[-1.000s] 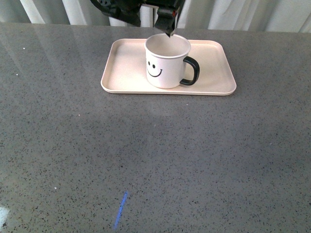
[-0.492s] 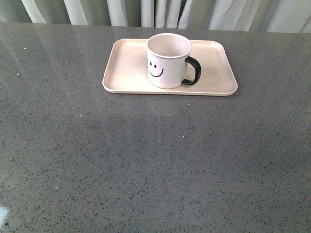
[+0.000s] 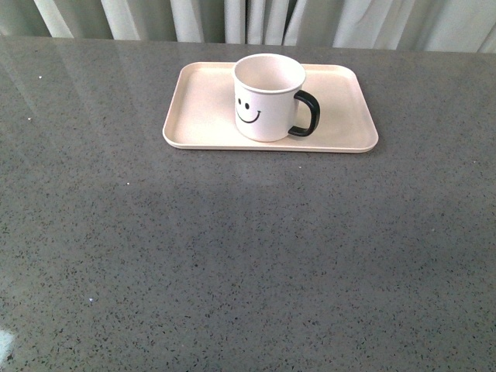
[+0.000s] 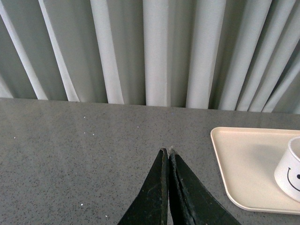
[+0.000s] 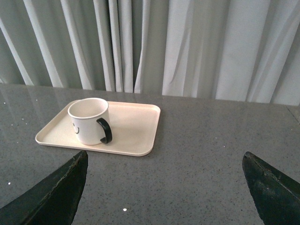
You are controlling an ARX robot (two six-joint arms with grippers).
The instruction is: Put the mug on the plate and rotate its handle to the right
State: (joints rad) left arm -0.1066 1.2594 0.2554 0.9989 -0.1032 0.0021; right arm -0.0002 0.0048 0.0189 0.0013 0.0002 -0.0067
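The white mug (image 3: 267,98) with a black smiley face stands upright on the pale pink plate (image 3: 341,116) at the far middle of the table. Its black handle (image 3: 305,114) points to the right. No gripper shows in the front view. In the left wrist view my left gripper (image 4: 167,151) is shut and empty over the table, apart from the plate (image 4: 243,164) and the mug (image 4: 290,168). In the right wrist view my right gripper (image 5: 165,161) is open and empty, well back from the mug (image 5: 89,120), handle (image 5: 105,131) and plate (image 5: 133,126).
The grey speckled table (image 3: 248,256) spreads wide in front of the plate. Pale curtains (image 3: 248,19) hang behind the table's far edge.
Earlier a black arm hung over the mug's rim at the top of the front view. It has left that view. The mug and plate stay put.
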